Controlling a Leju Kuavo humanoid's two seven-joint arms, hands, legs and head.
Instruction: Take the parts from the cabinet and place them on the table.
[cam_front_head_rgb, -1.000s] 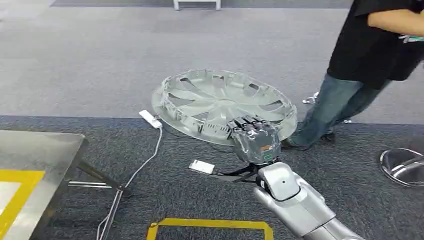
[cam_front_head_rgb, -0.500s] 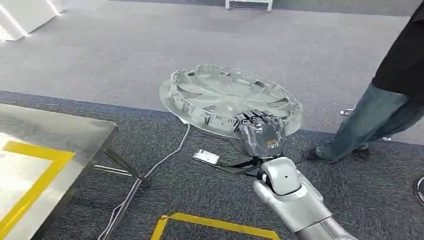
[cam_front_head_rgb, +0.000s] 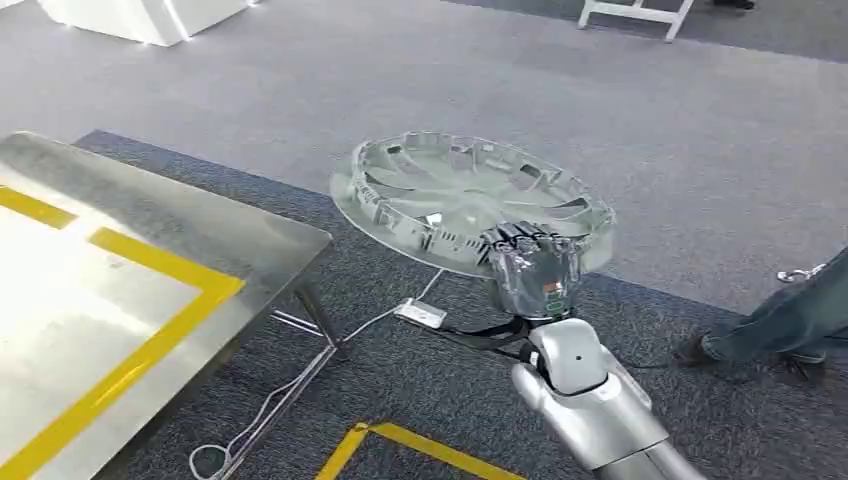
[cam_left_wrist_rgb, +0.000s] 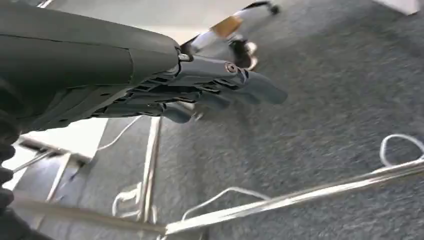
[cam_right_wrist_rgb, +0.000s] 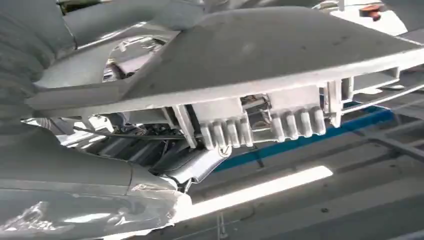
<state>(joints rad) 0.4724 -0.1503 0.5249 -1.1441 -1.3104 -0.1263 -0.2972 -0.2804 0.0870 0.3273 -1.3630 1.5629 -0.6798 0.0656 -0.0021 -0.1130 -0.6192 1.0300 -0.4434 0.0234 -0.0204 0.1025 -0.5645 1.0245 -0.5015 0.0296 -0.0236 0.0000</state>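
Gripping the near rim of the silver wheel cover (cam_front_head_rgb: 470, 203), the right hand (cam_front_head_rgb: 533, 268) holds it flat above the carpet (cam_front_head_rgb: 430, 390), right of the steel table (cam_front_head_rgb: 150, 290); the left hand (cam_left_wrist_rgb: 200, 90) hangs with fingers extended, holding nothing.

A large indoor hall set up as a robot test or demonstration floor, carpeted wall to wall in light grey carpet (cam_front_head_rgb: 500, 70) and darker carpet (cam_front_head_rgb: 420, 390). A stainless steel worktop (cam_front_head_rgb: 200, 225) carries yellow tape (cam_front_head_rgb: 150, 255) marking a zone, and more yellow tape (cam_front_head_rgb: 430, 452) marks the floor. A white power strip (cam_front_head_rgb: 420, 313) and loose cables (cam_front_head_rgb: 270, 410) lie on the carpet, and a person's leg (cam_front_head_rgb: 785, 320) stands nearby.
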